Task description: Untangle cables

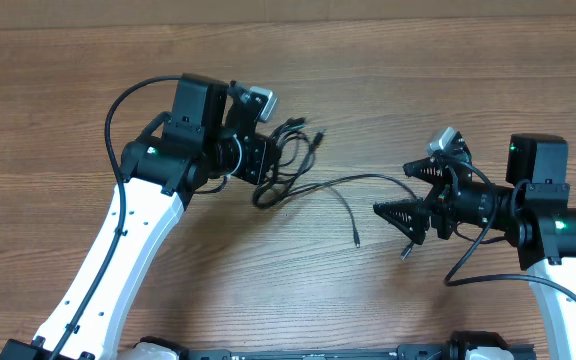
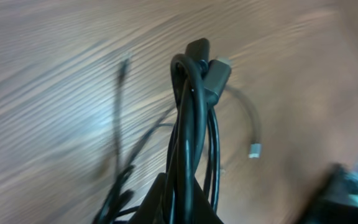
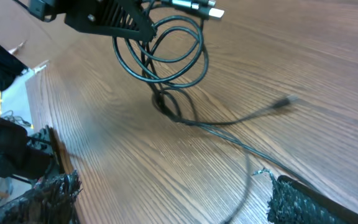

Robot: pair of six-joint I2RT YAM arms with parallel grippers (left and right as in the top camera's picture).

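Observation:
The cables (image 1: 290,165) are thin black cords, looped in a tangle left of the table's middle. My left gripper (image 1: 266,160) is shut on a bunch of them. In the left wrist view the cables (image 2: 191,130) rise from between the shut fingers, with two plugs (image 2: 215,73) at the top. One cord (image 1: 368,179) trails right toward my right gripper (image 1: 391,188), which is open. A loose end (image 1: 356,240) lies on the wood. In the right wrist view the fingertips (image 3: 300,200) stand wide apart with a thin cord (image 3: 247,186) lying on the table between them, untouched.
The wooden table (image 1: 68,90) carries everything. A small plug (image 1: 405,253) lies just below the right gripper. Thick arm cables (image 1: 118,110) arc beside the left arm. The table's left edge and some dark equipment (image 3: 11,155) show in the right wrist view.

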